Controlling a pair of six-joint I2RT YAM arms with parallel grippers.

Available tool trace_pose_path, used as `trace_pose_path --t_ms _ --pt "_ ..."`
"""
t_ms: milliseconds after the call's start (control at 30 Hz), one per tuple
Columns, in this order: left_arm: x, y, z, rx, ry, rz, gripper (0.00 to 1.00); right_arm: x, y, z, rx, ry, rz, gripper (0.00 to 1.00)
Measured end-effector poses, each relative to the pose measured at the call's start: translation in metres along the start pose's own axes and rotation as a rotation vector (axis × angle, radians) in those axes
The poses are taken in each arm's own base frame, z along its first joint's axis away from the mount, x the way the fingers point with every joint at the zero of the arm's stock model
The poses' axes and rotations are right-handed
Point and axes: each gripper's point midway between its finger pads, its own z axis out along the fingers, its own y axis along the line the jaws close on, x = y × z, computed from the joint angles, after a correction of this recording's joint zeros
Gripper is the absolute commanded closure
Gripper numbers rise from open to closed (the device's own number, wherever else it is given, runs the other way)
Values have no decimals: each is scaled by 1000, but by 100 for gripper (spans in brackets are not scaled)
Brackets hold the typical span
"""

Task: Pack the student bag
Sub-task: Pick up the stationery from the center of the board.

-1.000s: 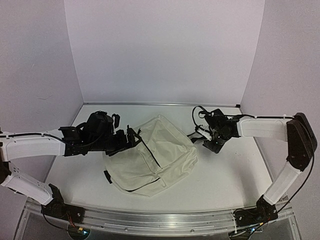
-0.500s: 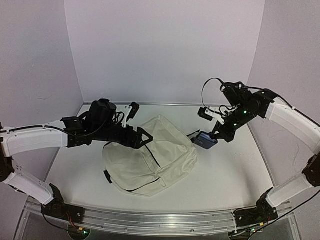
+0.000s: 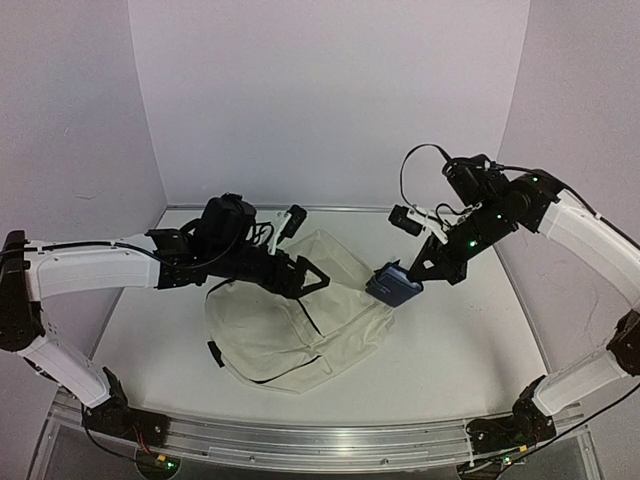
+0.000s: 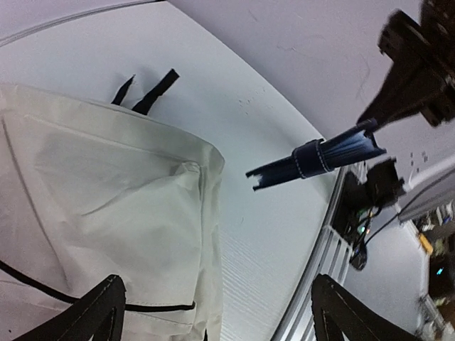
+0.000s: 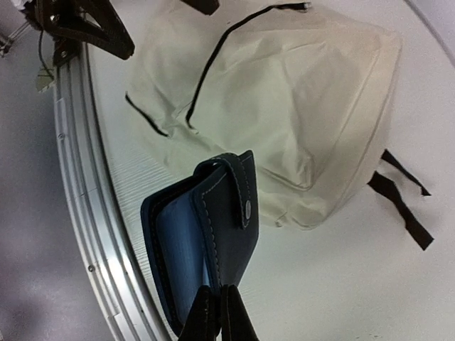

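The student bag [image 3: 300,325] is a cream fabric backpack with black zipper trim, lying flat in the middle of the table. It also shows in the left wrist view [image 4: 106,192] and the right wrist view [image 5: 284,92]. My right gripper [image 3: 415,272] is shut on the edge of a navy blue pouch [image 3: 392,285], which hangs in the air just off the bag's right side. From the wrist the pouch [image 5: 210,234] dangles from the pinched fingertips [image 5: 217,305]. My left gripper [image 3: 303,248] hovers open over the bag's far middle part, with nothing between its fingers [image 4: 92,312].
Black straps [image 5: 402,202] trail from the bag's far end onto the white table [image 3: 450,350]. A metal rail [image 3: 320,440] runs along the near edge. Lilac walls [image 3: 330,100] close in the back and both sides.
My right gripper has lifted the navy pouch off the table and carried it left toward the bag. My left arm has swung right and risen over the bag, its jaws narrowing a little.
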Motion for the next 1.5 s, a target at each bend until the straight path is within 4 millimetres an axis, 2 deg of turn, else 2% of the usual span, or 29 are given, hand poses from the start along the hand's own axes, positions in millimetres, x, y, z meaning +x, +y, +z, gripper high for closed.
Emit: trace_pose_path --t_ms 133,200,333,500,600,767,867,967,1333,1500 --pt "-22 31 -7 -37 -78 -275 0 -26 -28 -10 151 -80 -10 100" --pt "-36 37 -10 -29 -136 -380 0 -39 -38 -16 217 -120 -20 100" --pt "-46 31 -10 44 -209 -556 0 -62 -44 -20 334 -164 -78 100" --pt "-65 20 -5 168 -268 -729 0 -84 -34 -19 440 -192 -178 100" --pt "-71 18 6 247 -278 -816 0 -93 -29 -19 484 -203 -225 100" --pt "-67 23 26 336 -274 -943 0 -99 -23 -16 544 -198 -289 100" --pt "-63 25 29 354 -275 -985 0 -99 -19 -11 565 -183 -322 100" --pt "-68 23 26 379 -289 -993 1 -97 -18 -4 576 -162 -346 100" --pt "-80 11 19 463 -306 -1009 24 -98 -15 23 616 -108 -405 100" --pt "-78 11 24 499 -295 -1027 36 -99 -9 32 617 -94 -426 100"
